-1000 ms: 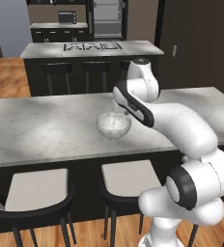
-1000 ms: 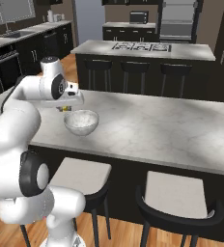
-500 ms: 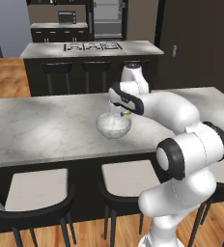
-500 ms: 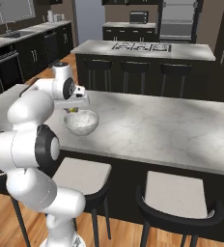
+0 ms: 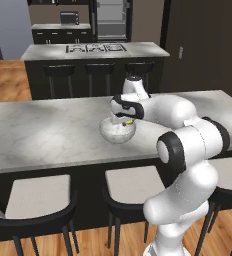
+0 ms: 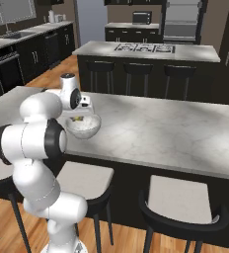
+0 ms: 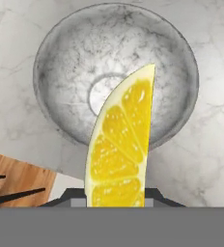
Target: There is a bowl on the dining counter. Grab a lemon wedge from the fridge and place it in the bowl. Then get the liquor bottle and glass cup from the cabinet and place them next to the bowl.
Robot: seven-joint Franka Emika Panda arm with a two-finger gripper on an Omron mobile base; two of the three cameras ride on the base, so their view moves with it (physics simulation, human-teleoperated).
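1. Lemon wedge sits clamped between your gripper jaws, cut face toward the hand camera, its pointed tip reaching over the bowl.
2. You can see in the hand view that the bowl lies directly below the wedge, its pale round bottom just left of the wedge's upper half.
3. Your gripper hangs right above the bowl in the left base view, with a speck of yellow, the lemon wedge, showing at the fingers.
4. You'll find the bowl resting on the dining counter, close to the edge nearest the base, with the gripper over it and the lemon wedge just above the rim.
5. Your arm bends back across the dining counter from the right in the left base view.
6. You have dark stools tucked under the counter's near side.
7. Behind it you see a marble island with stove burners.
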